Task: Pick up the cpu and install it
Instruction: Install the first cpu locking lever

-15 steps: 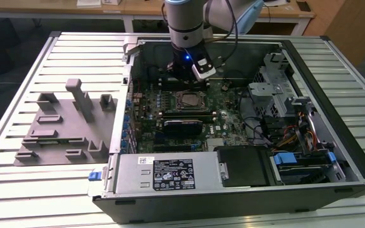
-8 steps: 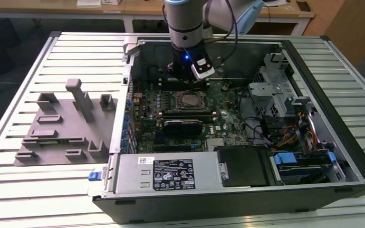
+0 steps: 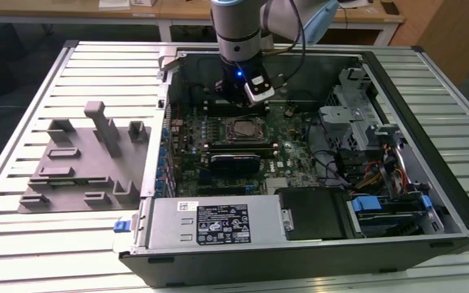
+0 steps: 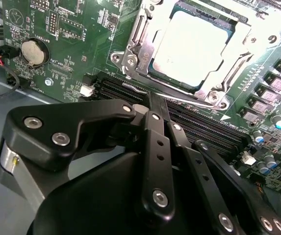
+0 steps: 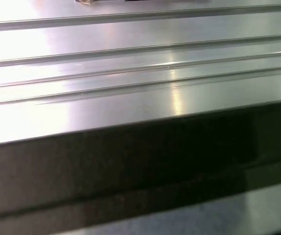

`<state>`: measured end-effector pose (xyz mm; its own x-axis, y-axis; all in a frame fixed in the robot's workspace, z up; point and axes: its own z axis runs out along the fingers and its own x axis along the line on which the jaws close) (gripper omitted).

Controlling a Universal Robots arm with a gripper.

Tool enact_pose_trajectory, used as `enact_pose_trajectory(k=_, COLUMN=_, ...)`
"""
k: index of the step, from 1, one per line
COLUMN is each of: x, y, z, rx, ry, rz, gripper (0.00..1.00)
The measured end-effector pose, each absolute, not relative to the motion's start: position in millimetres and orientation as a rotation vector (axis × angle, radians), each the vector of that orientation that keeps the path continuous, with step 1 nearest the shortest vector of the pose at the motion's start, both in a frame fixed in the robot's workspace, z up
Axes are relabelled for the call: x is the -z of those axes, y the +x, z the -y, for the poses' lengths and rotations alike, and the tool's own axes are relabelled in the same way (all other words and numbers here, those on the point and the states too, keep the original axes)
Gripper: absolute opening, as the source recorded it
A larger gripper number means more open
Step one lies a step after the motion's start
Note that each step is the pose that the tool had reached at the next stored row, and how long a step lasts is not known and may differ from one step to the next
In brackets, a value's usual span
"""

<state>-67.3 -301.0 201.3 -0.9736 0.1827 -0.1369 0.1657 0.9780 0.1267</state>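
The cpu (image 4: 194, 46) lies flat inside the metal socket frame (image 4: 130, 58) on the green motherboard; its silver top shows bright in the second wrist view. In the exterior view the cpu (image 3: 241, 129) sits mid-board inside the open computer case. My gripper (image 3: 239, 101) hangs just behind the socket, towards the far wall of the case. In the second wrist view its black linkage fills the foreground and the tip of my gripper (image 4: 151, 100) sits over the memory slots (image 4: 199, 125) beside the socket. Nothing is seen held in it.
A grey plastic fixture (image 3: 80, 165) stands on the slatted table (image 3: 22, 244) at the exterior view's left. The case holds a power supply (image 3: 218, 223) at the front, a drive cage (image 3: 356, 116) and cables (image 3: 365, 177) at the right. The first wrist view shows ribbed metal (image 5: 130, 73).
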Motion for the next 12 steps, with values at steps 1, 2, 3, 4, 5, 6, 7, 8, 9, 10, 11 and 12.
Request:
enact_pose_trajectory(k=1, x=-201.0, y=-67.3, z=300.9, rx=-0.172, ry=0.265, rz=-2.976, gripper=0.11)
enact_pose_trajectory(k=2, x=-200.7, y=-67.3, z=300.9, rx=-0.172, ry=0.267, rz=-2.976, gripper=0.11)
enact_pose_trajectory(k=3, x=-200.5, y=-67.3, z=300.9, rx=-0.171, ry=0.269, rz=-2.975, gripper=0.11)
enact_pose_trajectory(k=4, x=-200.2, y=-67.4, z=301.0, rx=-0.169, ry=0.271, rz=-2.975, gripper=0.11)
enact_pose_trajectory(k=5, x=-199.9, y=-67.3, z=301.0, rx=-0.168, ry=0.274, rz=-2.974, gripper=0.11)
enact_pose_trajectory(k=6, x=-199.6, y=-67.3, z=301.0, rx=-0.167, ry=0.275, rz=-2.973, gripper=0.11)
enact_pose_trajectory(k=7, x=-199.3, y=-67.3, z=301.0, rx=-0.166, ry=0.277, rz=-2.973, gripper=0.11)
enact_pose_trajectory(k=8, x=-199.0, y=-67.4, z=301.0, rx=-0.164, ry=0.279, rz=-2.972, gripper=0.11)
enact_pose_trajectory(k=9, x=-198.7, y=-67.3, z=301.0, rx=-0.161, ry=0.28, rz=-2.972, gripper=0.11)
enact_pose_trajectory(k=10, x=-198.3, y=-67.3, z=301.0, rx=-0.16, ry=0.281, rz=-2.972, gripper=0.11)
enact_pose_trajectory(k=11, x=-198.0, y=-67.3, z=301.0, rx=-0.158, ry=0.282, rz=-2.971, gripper=0.11)
enact_pose_trajectory(k=12, x=-197.7, y=-67.3, z=301.0, rx=-0.156, ry=0.283, rz=-2.971, gripper=0.11)
